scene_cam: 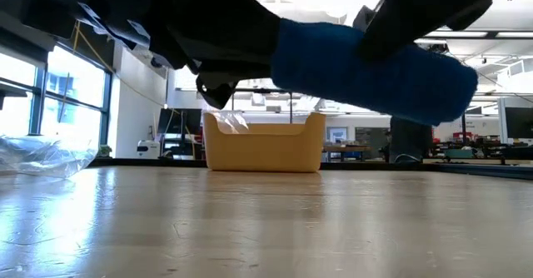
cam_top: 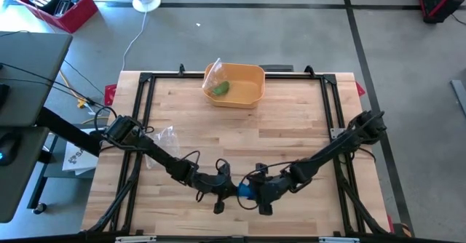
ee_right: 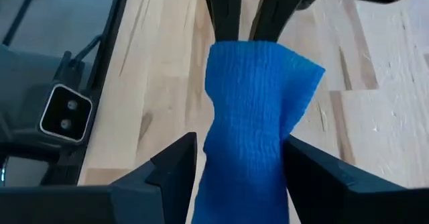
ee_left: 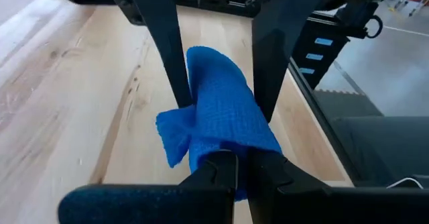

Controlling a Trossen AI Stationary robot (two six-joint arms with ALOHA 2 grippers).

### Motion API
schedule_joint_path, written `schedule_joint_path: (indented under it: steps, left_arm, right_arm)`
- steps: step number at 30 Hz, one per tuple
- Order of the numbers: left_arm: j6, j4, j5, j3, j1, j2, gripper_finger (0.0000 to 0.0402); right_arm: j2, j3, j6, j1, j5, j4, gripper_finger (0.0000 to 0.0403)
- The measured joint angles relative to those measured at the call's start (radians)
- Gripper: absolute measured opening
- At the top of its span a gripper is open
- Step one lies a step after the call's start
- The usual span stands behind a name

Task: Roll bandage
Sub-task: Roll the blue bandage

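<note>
Bandage (ee_right: 251,117), blue, hangs above the bench (cam_top: 291,137) between both arms: left gripper (ee_left: 241,174) pinches one end, right gripper (ee_right: 241,163) clasps the roll.

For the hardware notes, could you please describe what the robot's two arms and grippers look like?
Both arms are black, slender and jointed, with thin black cables looping along them. The left gripper and right gripper each end in two flat, dark, tapering fingers. No markings are visible.

Both arms meet low; left gripper (cam_top: 234,190) fingers pinched, right gripper (cam_top: 250,192) fingers spread.
</note>
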Motion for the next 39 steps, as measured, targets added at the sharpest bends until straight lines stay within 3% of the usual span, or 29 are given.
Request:
schedule_joint_path:
  steps: [17,25,31,34,39]
  left_arm:
    - [0.017,0.004,-0.026,0.000,-0.001,-0.006,0.0008]
    - [-0.026,-0.032,-0.034,0.000,0.015,-0.007,0.0008]
    - [-0.047,-0.039,-0.030,0.000,0.020,-0.007,0.0008]
    - [-0.052,-0.040,-0.031,0.000,0.022,-0.007,0.0008]
    - [-0.072,-0.052,-0.030,0.000,0.022,-0.007,0.0008]
  right_arm:
    - [-0.002,-0.058,0.021,-0.007,-0.098,0.054,0.0199]
    - [-0.050,0.051,0.065,0.009,-0.039,-0.321,0.0199]
    - [-0.054,0.091,0.070,0.025,-0.028,-0.365,0.0199]
    - [-0.055,0.122,0.093,0.032,-0.015,-0.469,0.0199]
    - [-0.055,0.201,0.213,0.037,0.114,-0.746,0.0199]
